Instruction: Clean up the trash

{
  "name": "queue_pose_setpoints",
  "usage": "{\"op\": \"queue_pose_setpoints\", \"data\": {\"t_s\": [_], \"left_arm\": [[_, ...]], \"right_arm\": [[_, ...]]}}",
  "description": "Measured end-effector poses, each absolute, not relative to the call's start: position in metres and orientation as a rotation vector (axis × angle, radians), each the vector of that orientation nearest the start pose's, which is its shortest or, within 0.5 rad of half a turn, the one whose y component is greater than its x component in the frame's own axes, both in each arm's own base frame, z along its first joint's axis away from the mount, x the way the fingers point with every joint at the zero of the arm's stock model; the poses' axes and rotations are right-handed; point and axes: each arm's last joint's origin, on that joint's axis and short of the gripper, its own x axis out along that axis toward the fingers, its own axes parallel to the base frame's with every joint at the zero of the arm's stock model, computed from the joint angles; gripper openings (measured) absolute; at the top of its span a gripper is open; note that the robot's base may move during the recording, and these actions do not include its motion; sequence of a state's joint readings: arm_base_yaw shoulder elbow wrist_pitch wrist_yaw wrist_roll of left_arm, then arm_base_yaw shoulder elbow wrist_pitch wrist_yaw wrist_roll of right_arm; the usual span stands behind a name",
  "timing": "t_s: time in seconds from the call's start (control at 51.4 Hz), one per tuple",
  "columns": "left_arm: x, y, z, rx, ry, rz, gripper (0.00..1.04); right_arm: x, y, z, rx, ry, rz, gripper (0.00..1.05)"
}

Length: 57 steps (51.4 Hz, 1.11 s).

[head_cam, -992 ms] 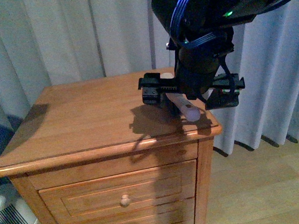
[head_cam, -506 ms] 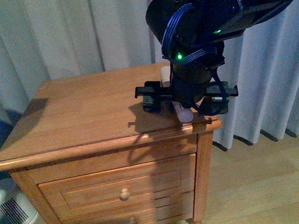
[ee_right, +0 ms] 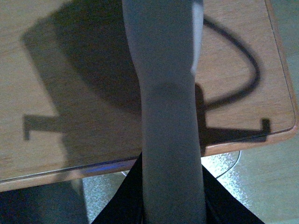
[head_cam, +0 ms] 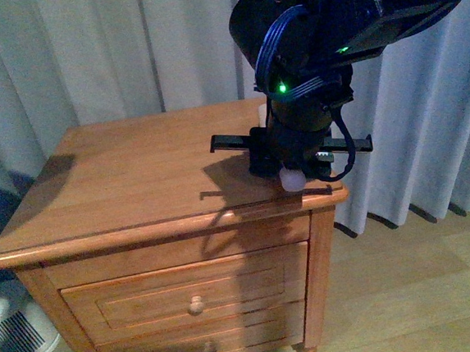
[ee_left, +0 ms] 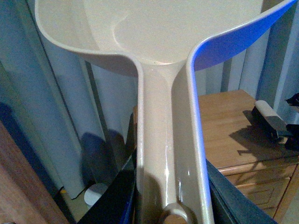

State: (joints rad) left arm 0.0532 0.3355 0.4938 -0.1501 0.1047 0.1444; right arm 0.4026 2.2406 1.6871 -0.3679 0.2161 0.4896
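My left gripper [ee_left: 170, 196] is shut on the handle of the pinkish-beige dustpan [ee_left: 154, 28], which is held up in the air beside the nightstand; the front view does not show this arm. My right gripper [ee_right: 173, 196] is shut on the brush [ee_right: 168, 116], a pale thick handle. In the front view the right gripper [head_cam: 294, 150] hangs over the nightstand's right front part, and the brush's rounded end [head_cam: 291, 179] sits just above the wood. A small white bit [head_cam: 260, 108] peeks out behind the arm; I cannot tell whether it is the trash.
The wooden nightstand [head_cam: 137, 184] has drawers below and a rounded front edge [ee_right: 261, 140]. Pale curtains [head_cam: 85, 57] hang behind it. A white fan [head_cam: 9, 327] stands on the floor at the left. Wooden floor [head_cam: 426, 291] lies to the right.
The right arm has turned and come down slightly over the nightstand's right front corner. The brush's end now points more steeply down toward the front edge.
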Motion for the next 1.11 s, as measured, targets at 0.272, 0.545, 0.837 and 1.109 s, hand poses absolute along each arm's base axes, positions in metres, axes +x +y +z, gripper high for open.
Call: {"op": "queue_pose_setpoints", "data": {"t_s": [0.272,0.545,0.837,1.109], "left_arm": [[0.1,0.002,0.289,0.145,-0.012,-0.051,0.28],[0.1,0.002,0.289,0.145,-0.012,-0.051,0.28],[0.1,0.002,0.289,0.145,-0.012,-0.051,0.28],[0.1,0.002,0.289,0.145,-0.012,-0.051,0.28]], "right_arm": [[0.44,0.174,0.184,0.155,0.821,-0.019,0.19],[0.407,0.157,0.266,0.064,0.535,0.022,0.19],[0.327,0.122,0.323,-0.008,0.276,-0.016,0.19],[0.235,0.084,0.334,-0.003,0.134,-0.028,0.19]]}}
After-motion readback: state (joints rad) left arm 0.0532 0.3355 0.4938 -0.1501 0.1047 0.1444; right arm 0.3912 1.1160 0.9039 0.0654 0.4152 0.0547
